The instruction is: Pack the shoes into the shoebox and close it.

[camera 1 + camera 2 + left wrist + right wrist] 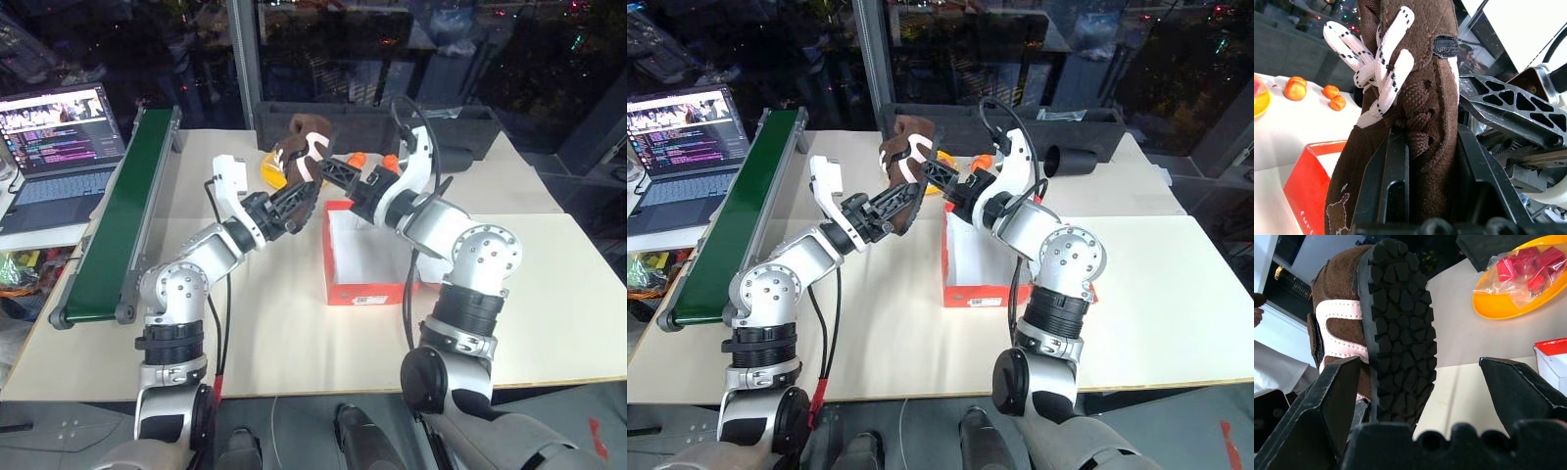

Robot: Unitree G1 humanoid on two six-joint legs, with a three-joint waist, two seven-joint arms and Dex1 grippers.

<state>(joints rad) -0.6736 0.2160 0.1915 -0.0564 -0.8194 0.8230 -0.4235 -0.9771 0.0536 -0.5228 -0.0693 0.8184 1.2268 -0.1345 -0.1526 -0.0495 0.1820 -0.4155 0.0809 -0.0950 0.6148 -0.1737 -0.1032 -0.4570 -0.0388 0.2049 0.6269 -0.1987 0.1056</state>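
I see one brown shoe (302,145) with white laces pinched upright between my left jaws, its black sole facing my spread right jaws; red shoebox (367,257) open below.

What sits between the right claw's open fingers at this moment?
The brown shoe, sole toward the camera, stands between the right claw's open fingers in the right wrist view; the left claw grips it.
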